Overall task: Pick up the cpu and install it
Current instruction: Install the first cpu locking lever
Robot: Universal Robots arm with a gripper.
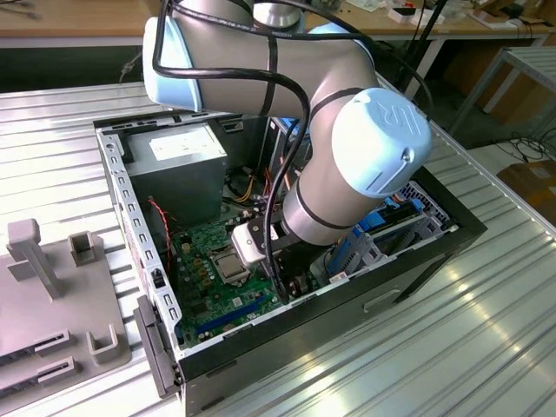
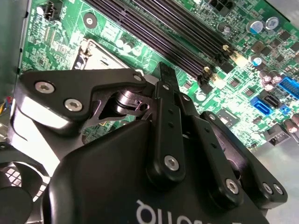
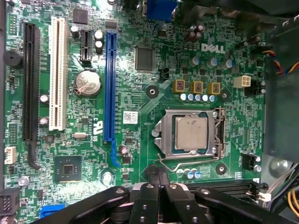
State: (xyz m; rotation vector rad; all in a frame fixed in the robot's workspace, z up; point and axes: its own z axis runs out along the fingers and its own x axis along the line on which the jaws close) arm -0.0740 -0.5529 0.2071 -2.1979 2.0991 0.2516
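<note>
Setting: an open computer case (image 1: 417,261) is laid on its side on a ribbed metal table (image 1: 486,347), with the green motherboard (image 1: 204,287) exposed inside.
Arm: a silver and pale blue robot arm (image 1: 347,148) is seen in the exterior view reaching down into the case, its wrist held above the middle of the board.
Gripper: the black gripper (image 3: 158,175) is shown in the first wrist view with its two fingers pressed together, tips meeting; nothing is held between them. In the second wrist view the same closed fingers (image 2: 167,81) are seen from behind, hovering above the board and just clear of it.
Cpu: the cpu (image 3: 190,133), a small flat square with a plain silver-grey top, is seated in the metal socket frame (image 3: 161,135) on the motherboard. In the exterior view it appears as a pale square (image 1: 228,262) just to the exterior view's left of the wrist.
Cpu and gripper: the fingertips are placed near the socket frame, beside its thin wire lever (image 3: 187,164), and are not touching the cpu.
Board details: a long blue slot (image 3: 110,84), a white slot (image 3: 58,74), a black slot (image 3: 31,84) and a round coin battery (image 3: 87,82) are seen beside the socket.
Inside the case: a grey power supply box (image 1: 178,169) is mounted at the far end.
On the table: a grey plastic fixture (image 1: 52,304) is placed at the exterior view's left of the case.
</note>
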